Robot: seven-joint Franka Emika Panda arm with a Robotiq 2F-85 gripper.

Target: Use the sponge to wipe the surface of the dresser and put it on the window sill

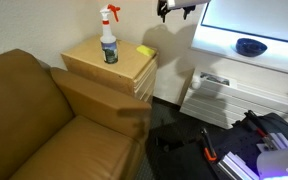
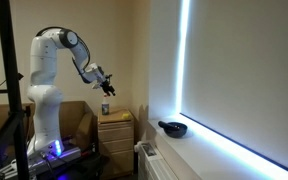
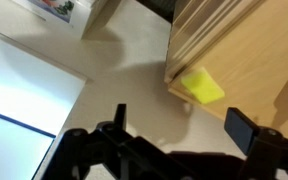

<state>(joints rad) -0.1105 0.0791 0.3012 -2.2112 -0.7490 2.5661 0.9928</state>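
The yellow sponge (image 1: 146, 50) lies at the corner of the tan dresser top (image 1: 99, 58) nearest the window. In the wrist view the sponge (image 3: 202, 86) sits at the edge of the dresser (image 3: 254, 45). My gripper (image 1: 179, 8) hangs high in the air above and to the window side of the dresser, open and empty. It also shows in an exterior view (image 2: 106, 82) and in the wrist view (image 3: 181, 125). The white window sill (image 1: 224, 40) runs under the bright window and also shows in an exterior view (image 2: 224, 145).
A clear spray bottle with a red-white trigger (image 1: 109, 40) stands on the dresser. A dark bowl (image 1: 251, 46) sits on the sill. A white radiator (image 1: 224, 95) is below the sill. A brown couch (image 1: 34, 120) stands beside the dresser. Tools are clamped to my metal base.
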